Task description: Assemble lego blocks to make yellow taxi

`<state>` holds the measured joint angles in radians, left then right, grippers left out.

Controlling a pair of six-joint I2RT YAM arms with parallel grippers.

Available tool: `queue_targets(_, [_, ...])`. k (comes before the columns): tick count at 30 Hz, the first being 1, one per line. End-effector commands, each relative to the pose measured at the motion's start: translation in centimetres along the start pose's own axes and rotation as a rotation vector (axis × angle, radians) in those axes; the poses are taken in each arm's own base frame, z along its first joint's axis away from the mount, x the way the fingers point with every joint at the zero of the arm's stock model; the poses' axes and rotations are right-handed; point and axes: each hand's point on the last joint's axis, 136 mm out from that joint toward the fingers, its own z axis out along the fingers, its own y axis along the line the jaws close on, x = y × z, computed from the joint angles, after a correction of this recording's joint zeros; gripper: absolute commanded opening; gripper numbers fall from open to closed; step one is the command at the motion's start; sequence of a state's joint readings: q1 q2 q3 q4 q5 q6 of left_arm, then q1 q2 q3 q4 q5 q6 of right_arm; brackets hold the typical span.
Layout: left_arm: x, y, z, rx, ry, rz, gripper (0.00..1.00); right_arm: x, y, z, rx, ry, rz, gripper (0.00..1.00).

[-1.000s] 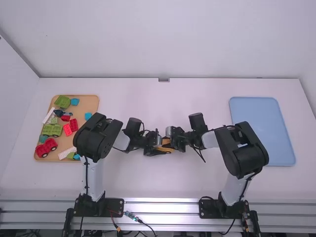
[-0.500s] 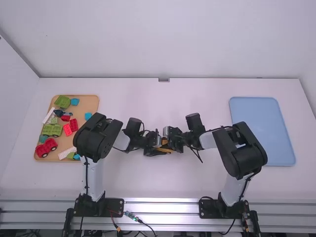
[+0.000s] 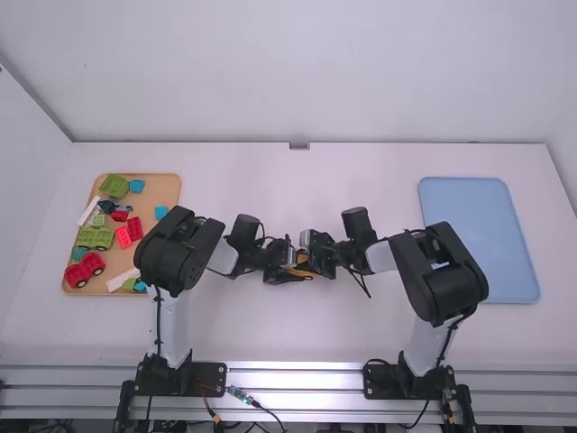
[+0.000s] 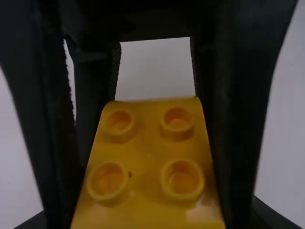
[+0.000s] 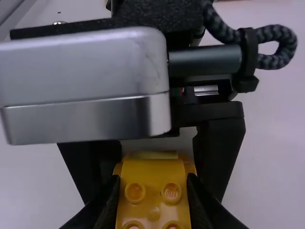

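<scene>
The white worktop (image 3: pixel 361 334) carries a blue tray (image 3: pixel 478 239) on the right and a tan tray (image 3: pixel 162 191) on the left. Between them, the left hand (image 3: pixel 296 262) and the right hand (image 3: pixel 309 262) meet close together, facing each other. The left hand grips a yellow piece (image 5: pixel 189 168); the right is closed on a studded yellow block (image 5: pixel 152 176) right against it. On the tan tray lie a green car (image 3: pixel 93 237), a red car (image 3: pixel 84 269), then smaller things: a red brick (image 3: pixel 123 237) and a teal one (image 3: pixel 137 186).
</scene>
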<state>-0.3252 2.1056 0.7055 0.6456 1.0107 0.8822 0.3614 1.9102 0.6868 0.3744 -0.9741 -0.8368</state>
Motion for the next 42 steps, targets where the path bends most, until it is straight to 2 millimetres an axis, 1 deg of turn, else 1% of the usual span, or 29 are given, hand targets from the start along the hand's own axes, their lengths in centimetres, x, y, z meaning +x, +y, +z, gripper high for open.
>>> queue_targets(1, [0.6, 1.1, 0.1, -0.034, 0.034, -0.004, 0.08, 2.4, 0.4, 0.1, 0.014, 0.063, 0.060, 0.00])
queue_targets(9, [0.4, 1.8, 0.1, -0.042, 0.031, 0.006, 0.08, 2.7, 0.8, 0.6, 0.009, 0.094, 0.056, 0.00])
queue_targets(12, [0.3, 2.0, 0.1, -0.050, 0.031, -0.012, 0.07, 2.9, 1.4, 0.8, -0.010, 0.103, 0.031, 0.00])
queue_targets(20, [0.3, 1.9, 0.1, -0.049, 0.031, -0.013, 0.07, 3.0, 1.5, 0.7, 0.022, 0.075, -0.001, 0.00])
queue_targets(25, [0.3, 1.9, 0.1, -0.048, 0.031, -0.014, 0.07, 2.9, 1.4, 0.6, 0.038, 0.065, 0.032, 0.00])
queue_targets(28, [0.4, 1.9, 0.1, -0.048, 0.033, -0.016, 0.07, 3.4, 0.7, 0.3, 0.053, 0.096, 0.079, 0.00])
queue_targets(32, [0.4, 1.9, 0.1, -0.048, 0.033, -0.016, 0.07, 3.8, 1.2, 0.8, 0.008, 0.097, 0.063, 0.00])
queue_targets(38, [0.4, 1.8, 0.1, -0.046, 0.034, -0.020, 0.07, 5.1, 0.4, 1.1, 0.005, 0.117, 0.121, 0.00])
queue_targets(40, [0.4, 1.8, 0.1, -0.046, 0.035, -0.019, 0.07, 5.5, 0.7, 1.1, -0.021, 0.123, 0.110, 0.00])
queue_targets(42, [0.4, 1.8, 0.2, -0.046, 0.035, -0.018, 0.07, 5.5, 1.2, 1.1, -0.047, 0.119, 0.092, 0.00])
